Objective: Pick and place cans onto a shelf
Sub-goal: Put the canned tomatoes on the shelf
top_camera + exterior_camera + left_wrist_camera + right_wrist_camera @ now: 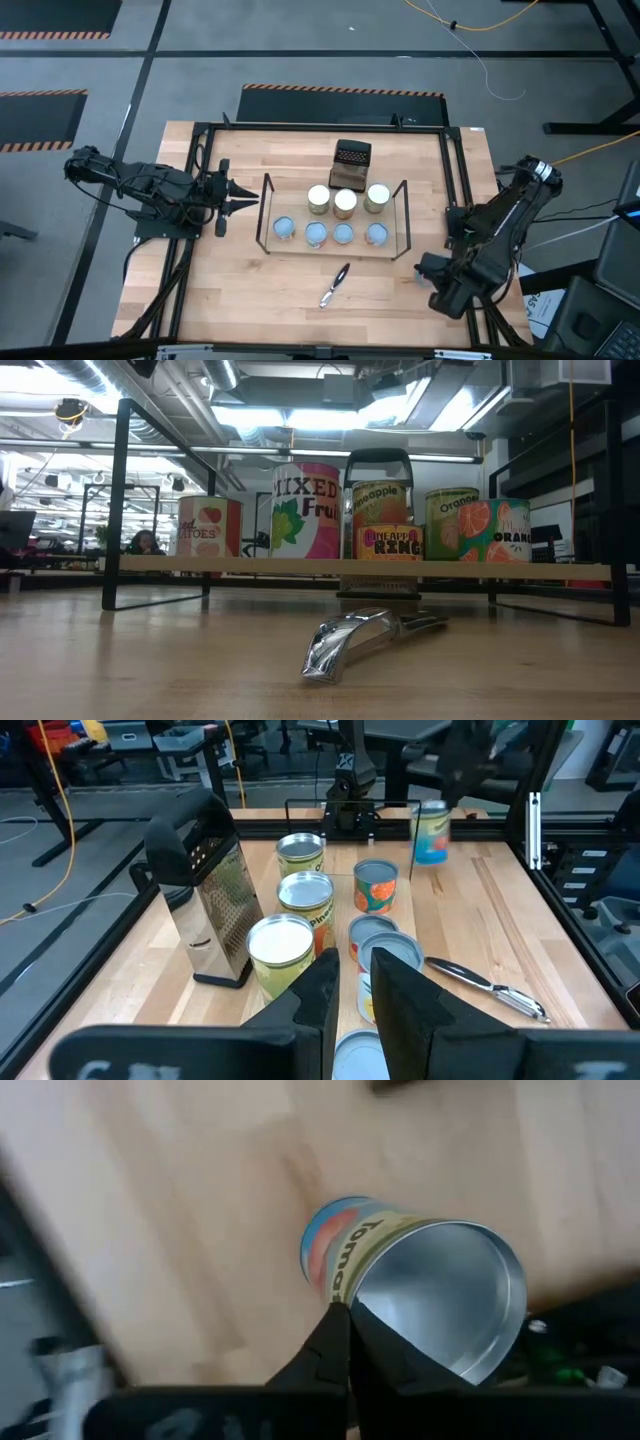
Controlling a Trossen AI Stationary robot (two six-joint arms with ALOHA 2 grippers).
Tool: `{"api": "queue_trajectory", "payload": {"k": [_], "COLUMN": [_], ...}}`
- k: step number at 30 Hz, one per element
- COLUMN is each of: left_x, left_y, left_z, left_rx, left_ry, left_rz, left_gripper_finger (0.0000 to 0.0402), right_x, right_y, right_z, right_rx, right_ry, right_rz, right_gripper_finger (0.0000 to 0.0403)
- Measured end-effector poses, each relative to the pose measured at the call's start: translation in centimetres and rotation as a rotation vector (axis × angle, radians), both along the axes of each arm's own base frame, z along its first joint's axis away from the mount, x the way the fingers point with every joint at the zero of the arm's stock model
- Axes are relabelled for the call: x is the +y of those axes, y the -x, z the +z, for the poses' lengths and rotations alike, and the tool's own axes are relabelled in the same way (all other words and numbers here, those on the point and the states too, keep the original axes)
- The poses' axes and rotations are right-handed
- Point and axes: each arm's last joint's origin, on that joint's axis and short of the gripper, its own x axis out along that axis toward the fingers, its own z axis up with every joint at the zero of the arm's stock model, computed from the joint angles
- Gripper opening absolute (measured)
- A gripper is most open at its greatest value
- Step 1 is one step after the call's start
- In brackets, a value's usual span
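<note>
Holding a can (400,1280), your right tool (348,1312) sits at the near right part of the desk (240,290), off the right end of the shelf (335,250). In the right wrist view its two dark fingers (320,1350) meet at a tip against the can's rim, and the can's silver end faces the camera above the wood. The left wrist view shows the same can (432,832) well apart from the others, under the blurred far arm.

Your left tool (350,980) lies level at the left end of the shelf, pointing toward it, fingers slightly open with a small clear gap between them and nothing held.

Seven cans stand on the shelf board:
- back row, three taller tins with pale tops (345,200);
- front row, four lower tins with pale-blue tops (315,233).

In the low view you can read the labels: a tomato tin (208,525) at the left, mixed fruit (305,510), pineapple rings (390,542) and orange (480,528).

A dark grater (351,163) stands just behind the back row. A silver peeler (334,285) lies on the desk in front of the shelf, apart from it.
</note>
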Motion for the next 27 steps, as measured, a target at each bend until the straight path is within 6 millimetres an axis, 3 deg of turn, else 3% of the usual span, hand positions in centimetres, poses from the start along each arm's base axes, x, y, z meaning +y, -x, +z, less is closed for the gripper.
{"api": "queue_trajectory", "payload": {"k": [8, 13, 19, 27], "left_x": [0.0, 0.0, 0.0, 0.0], "left_y": [0.0, 0.0, 0.0, 0.0], "left_z": [0.0, 0.0, 0.0, 0.0], "left_rx": [0.0, 0.0, 0.0, 0.001], "left_ry": [0.0, 0.0, 0.0, 0.0], "left_rz": [0.0, 0.0, 0.0, 0.0], "left_gripper_finger": [0.0055, 0.0055, 0.0055, 0.0055], "right_x": [1.5, 2.3, 2.3, 1.3], "right_y": [-2.1, -5.2, -10.8, -18.2], "right_z": [6.0, 8.1, 8.2, 5.8], "right_rx": [-0.191, -0.359, -0.512, -0.522], "right_ry": [-0.23, -0.256, -0.14, 0.078], "right_rz": [0.0, 0.221, 0.538, 0.89], "right_gripper_finger": [0.0001, 0.0001, 0.0, 0.0]}}
